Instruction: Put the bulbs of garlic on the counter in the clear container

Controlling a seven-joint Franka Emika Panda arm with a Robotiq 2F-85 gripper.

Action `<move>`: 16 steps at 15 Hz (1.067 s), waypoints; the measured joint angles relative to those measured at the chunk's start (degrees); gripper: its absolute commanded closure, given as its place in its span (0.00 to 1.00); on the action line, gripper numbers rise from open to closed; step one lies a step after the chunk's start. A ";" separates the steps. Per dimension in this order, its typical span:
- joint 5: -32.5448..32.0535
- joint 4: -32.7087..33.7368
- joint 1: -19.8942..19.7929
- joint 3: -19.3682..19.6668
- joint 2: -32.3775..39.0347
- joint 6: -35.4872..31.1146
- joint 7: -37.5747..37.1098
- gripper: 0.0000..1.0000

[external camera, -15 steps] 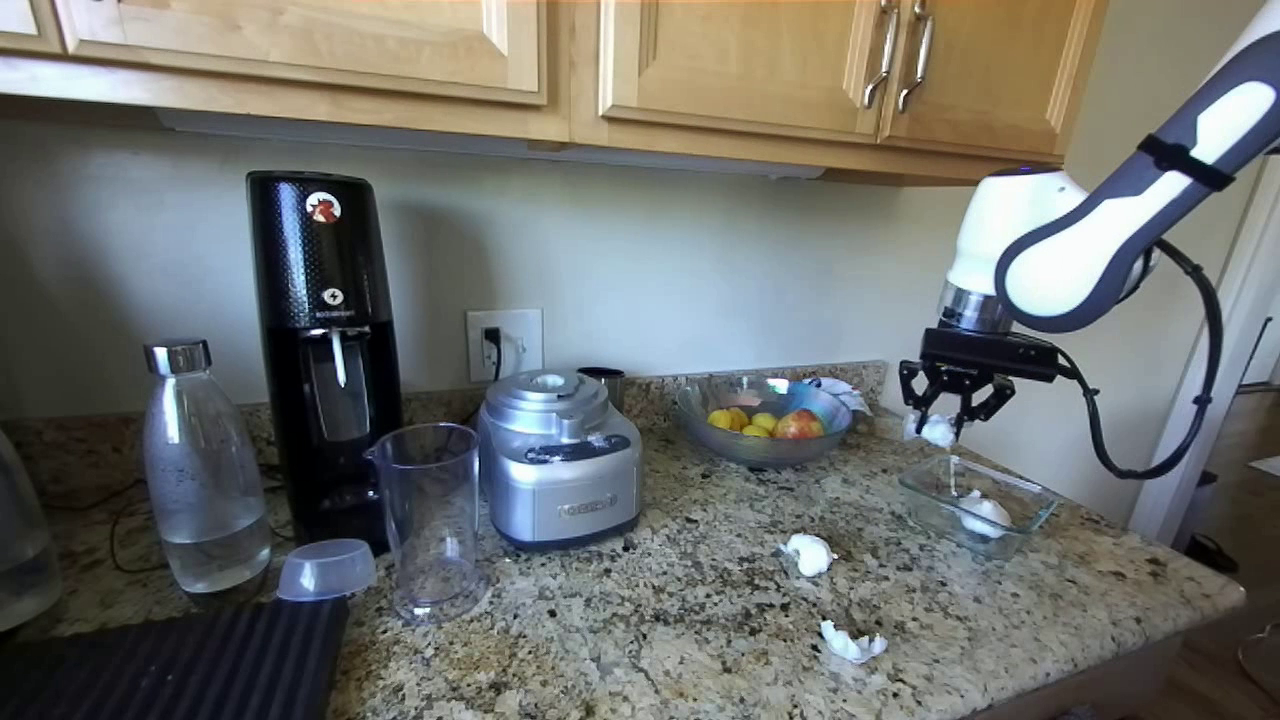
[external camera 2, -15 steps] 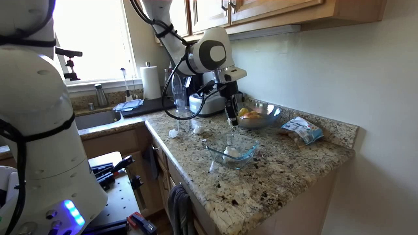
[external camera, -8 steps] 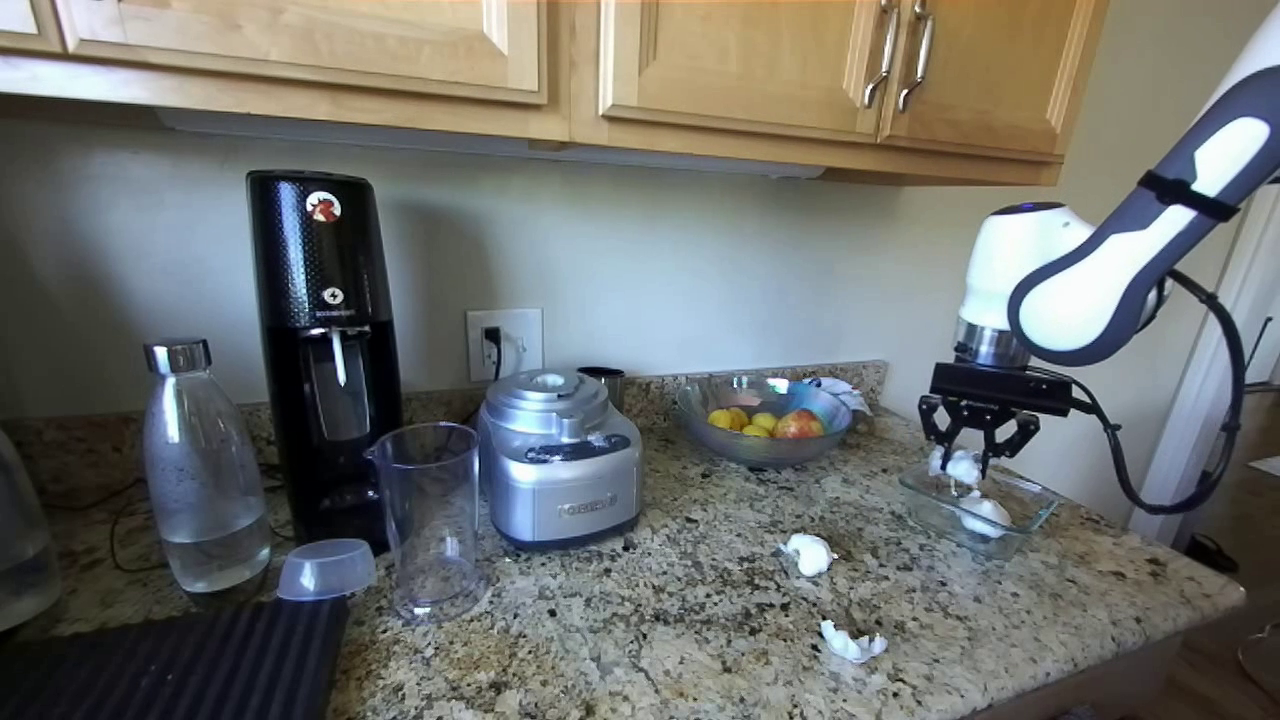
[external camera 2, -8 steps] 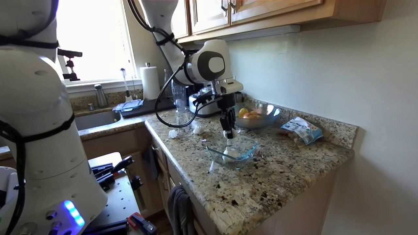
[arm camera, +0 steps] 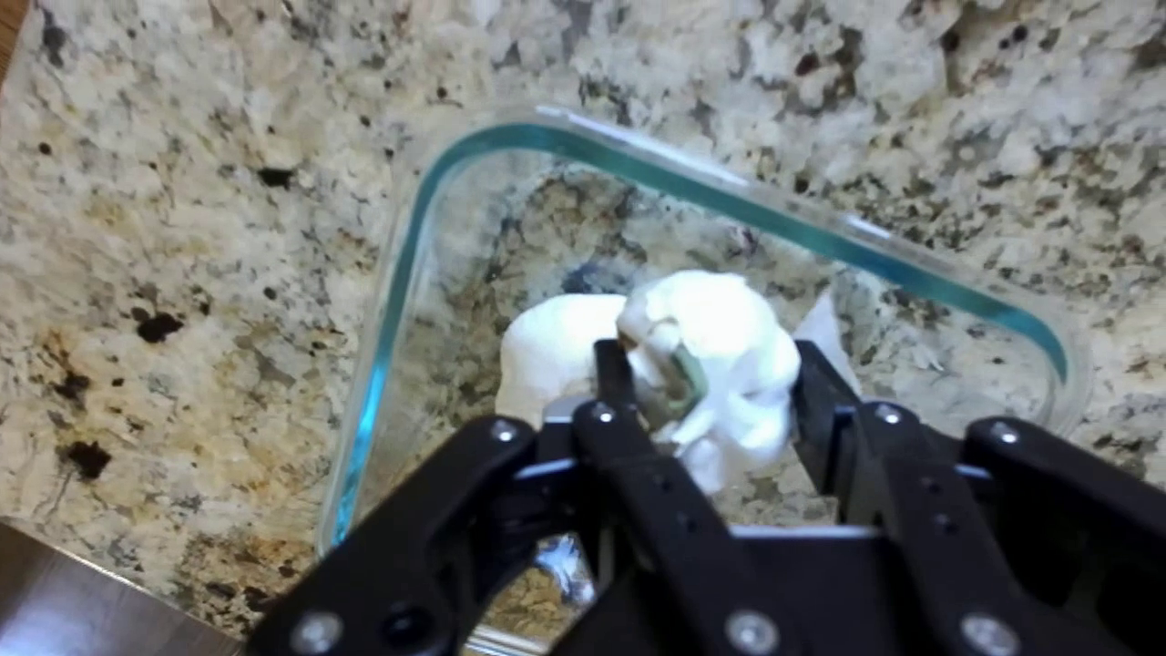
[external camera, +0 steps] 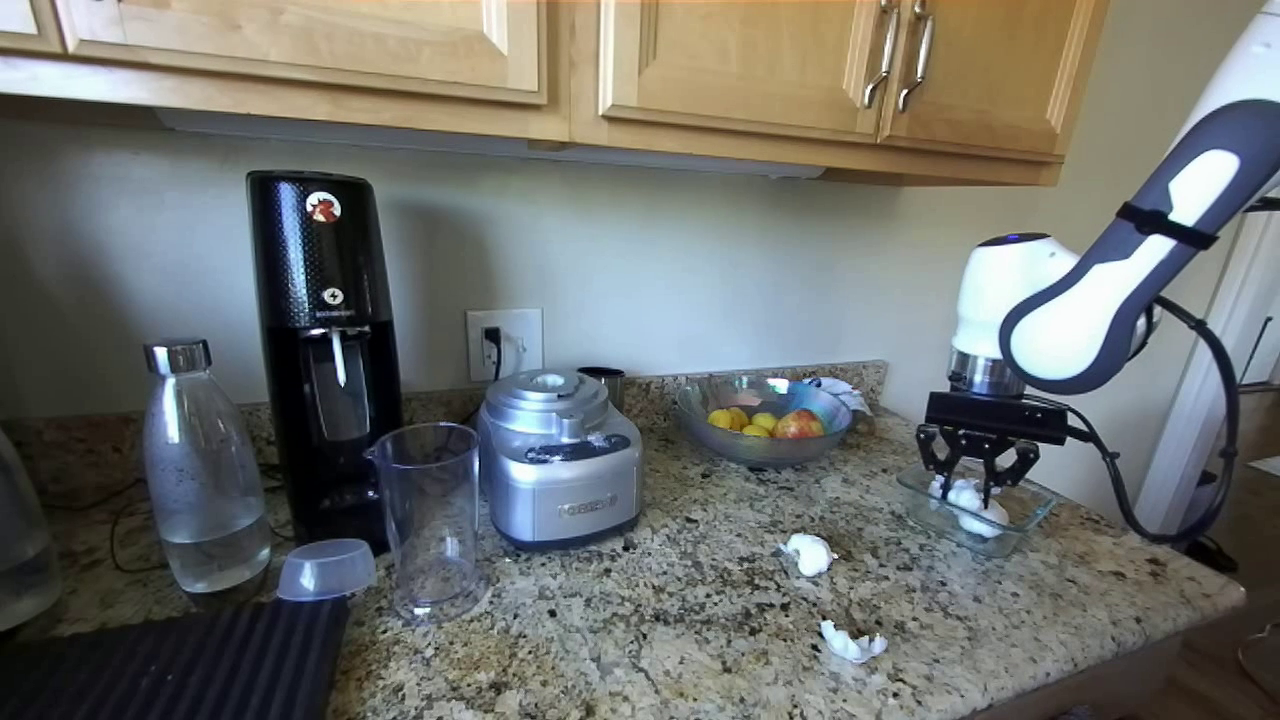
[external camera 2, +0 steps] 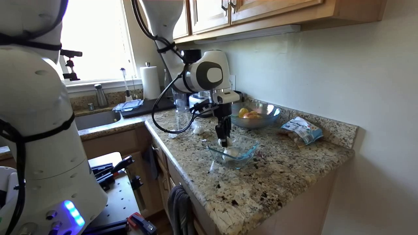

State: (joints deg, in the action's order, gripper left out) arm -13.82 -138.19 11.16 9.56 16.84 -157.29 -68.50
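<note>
The clear container point(external camera: 1032, 520) stands on the granite counter point(external camera: 690, 610) in both exterior views. In the wrist view its rim point(arm camera: 774, 221) surrounds the jaws. My gripper point(arm camera: 710, 351) points down and is shut on a white garlic bulb point(arm camera: 733, 346), with a fingertip on each side. In the exterior views the gripper point(external camera: 964, 492) has its fingertips inside the container at about rim height. A second bulb point(arm camera: 551, 351) lies in the container beside the held one. Another bulb point(external camera: 808, 553) lies on the counter, with a white papery garlic piece point(external camera: 852, 643) nearer the front edge.
A glass fruit bowl point(external camera: 760, 452) stands near the wall, with a snack bag point(external camera 2: 302, 130) beyond it. A silver appliance point(external camera: 562, 470), a tall clear cup point(external camera: 430, 530), a black drink machine point(external camera: 325, 350) and a bottle point(external camera: 205, 480) stand farther along. Cabinets point(external camera: 740, 70) hang above.
My gripper has moved down with the held bulb, from above the container to inside its rim, beside the second bulb. The other garlic on the counter has not moved.
</note>
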 measured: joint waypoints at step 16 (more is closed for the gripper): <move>9.19 -1.25 1.25 -12.45 -11.07 0.07 15.00 0.00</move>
State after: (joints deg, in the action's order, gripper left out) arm -4.64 -139.44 12.42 -2.89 5.77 -157.22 -53.50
